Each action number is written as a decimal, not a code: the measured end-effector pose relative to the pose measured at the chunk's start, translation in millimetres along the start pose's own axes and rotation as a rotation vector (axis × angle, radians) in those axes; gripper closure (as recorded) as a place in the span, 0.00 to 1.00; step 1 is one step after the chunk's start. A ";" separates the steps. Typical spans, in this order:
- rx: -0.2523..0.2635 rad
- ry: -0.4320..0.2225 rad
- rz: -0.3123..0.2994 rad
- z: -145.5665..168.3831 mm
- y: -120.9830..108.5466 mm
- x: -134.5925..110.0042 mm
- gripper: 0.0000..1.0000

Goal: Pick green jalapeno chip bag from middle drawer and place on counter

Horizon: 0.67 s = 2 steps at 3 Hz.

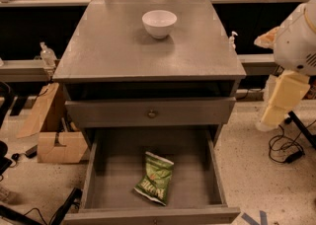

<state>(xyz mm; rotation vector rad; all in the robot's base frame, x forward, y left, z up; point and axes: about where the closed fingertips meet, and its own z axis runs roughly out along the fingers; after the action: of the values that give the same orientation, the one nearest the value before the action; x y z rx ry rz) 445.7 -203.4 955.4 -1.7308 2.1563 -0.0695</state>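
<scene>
While the green jalapeno chip bag (154,177) lies flat toward the front of the open middle drawer (197,169), its long axis running roughly front to back, the robot arm (284,98) hangs up and to its right. The gripper is in view and fully open. Farther back, the desk (108,46) holds a white bowl (159,22).
</scene>
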 end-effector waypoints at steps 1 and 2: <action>-0.013 -0.102 0.002 49.2 12.4 21.5 0.00; 0.013 -0.187 -0.025 103.4 21.0 48.4 0.00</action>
<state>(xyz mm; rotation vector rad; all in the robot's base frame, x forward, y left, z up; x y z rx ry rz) 450.4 -224.5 841.4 -1.6855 1.9954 0.0688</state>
